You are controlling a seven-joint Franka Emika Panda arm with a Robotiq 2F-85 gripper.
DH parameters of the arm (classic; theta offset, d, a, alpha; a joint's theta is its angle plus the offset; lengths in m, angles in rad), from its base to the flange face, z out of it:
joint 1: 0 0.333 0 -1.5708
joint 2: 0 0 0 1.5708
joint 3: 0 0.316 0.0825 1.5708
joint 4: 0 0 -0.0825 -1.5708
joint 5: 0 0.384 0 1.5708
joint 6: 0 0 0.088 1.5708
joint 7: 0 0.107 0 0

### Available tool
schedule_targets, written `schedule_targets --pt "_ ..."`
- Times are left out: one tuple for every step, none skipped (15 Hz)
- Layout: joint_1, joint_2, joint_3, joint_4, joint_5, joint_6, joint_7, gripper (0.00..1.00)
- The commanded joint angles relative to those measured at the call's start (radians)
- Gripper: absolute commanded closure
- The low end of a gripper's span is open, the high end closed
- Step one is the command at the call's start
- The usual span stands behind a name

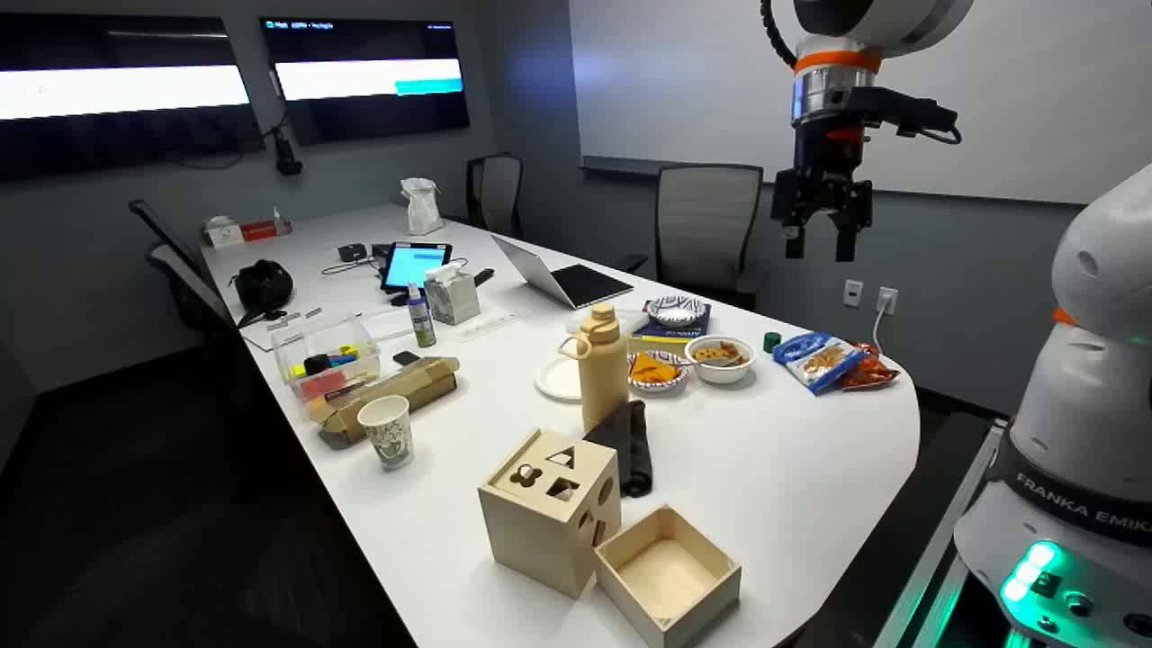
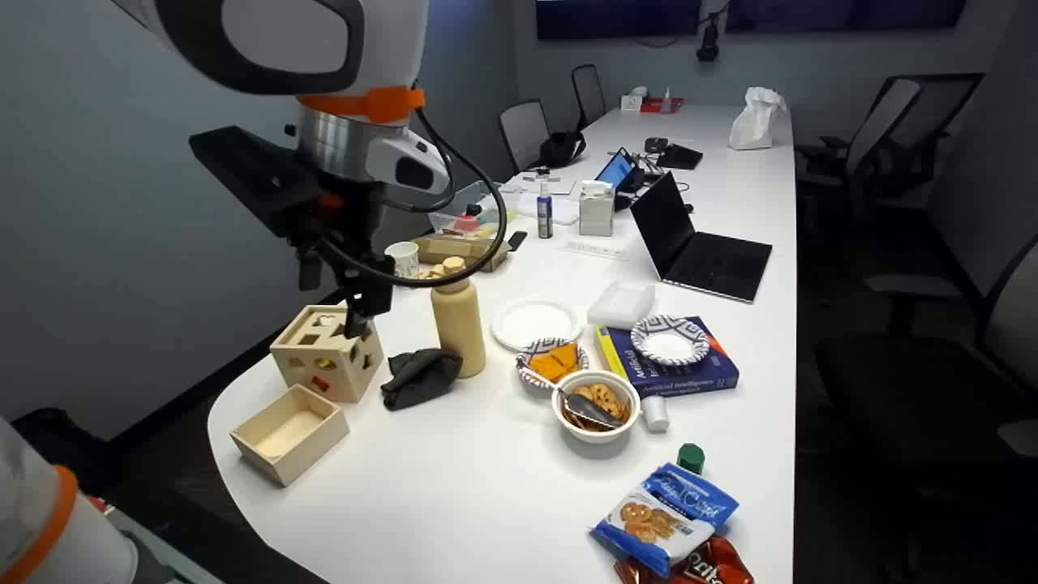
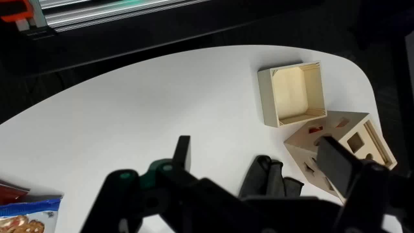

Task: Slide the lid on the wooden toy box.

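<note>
The pale wooden toy box (image 1: 533, 542) stands upright near the table's rounded end. It shows in an exterior view (image 2: 350, 381) and at the right of the wrist view (image 3: 331, 128). The pale lid (image 1: 544, 472), pierced by dark holes, lies in the box's top. It also shows in an exterior view (image 2: 323, 331) and in the wrist view (image 3: 368, 146), where a darker strip runs between it and one rim. My gripper (image 1: 820, 247) is open and empty, high above the table and apart from the box. In the wrist view (image 3: 255, 145) one finger hides part of the box.
A low open wooden box (image 1: 668, 576) stands beside the toy box. A black cloth (image 3: 271, 178) and a tall tan bottle (image 1: 601, 373) are close by. A paper cup (image 1: 389, 434), a bowl of cookies (image 2: 596, 405) and snack bags (image 2: 669, 519) stand further off.
</note>
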Motion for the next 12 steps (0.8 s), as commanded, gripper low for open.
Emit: schedule_targets --pt "-0.024 0.004 0.022 0.002 0.012 -0.004 -0.012 0.0" --pt "-0.024 0.004 0.022 0.002 0.012 -0.004 -0.012 0.0" --pt "-0.024 0.004 0.022 0.002 0.012 -0.004 -0.012 0.0" --pt "-0.024 0.004 0.022 0.002 0.012 -0.004 -0.012 0.0" --pt "-0.024 0.004 0.022 0.002 0.012 -0.004 -0.012 0.0" --pt "-0.024 0.004 0.022 0.002 0.012 -0.004 -0.012 0.0" --pt "-0.018 0.007 0.041 0.006 0.016 -0.003 0.014 0.0" --pt "-0.009 0.005 0.073 0.006 0.021 0.001 0.053 0.0" --pt "-0.003 0.002 0.103 0.005 0.029 0.005 0.094 0.0" --pt "0.01 -0.013 0.152 -0.003 0.043 0.022 0.153 0.0" --pt "0.025 -0.018 0.192 -0.004 0.057 0.031 0.192 0.0" --pt "0.045 -0.019 0.244 -0.005 0.073 0.051 0.245 0.0"
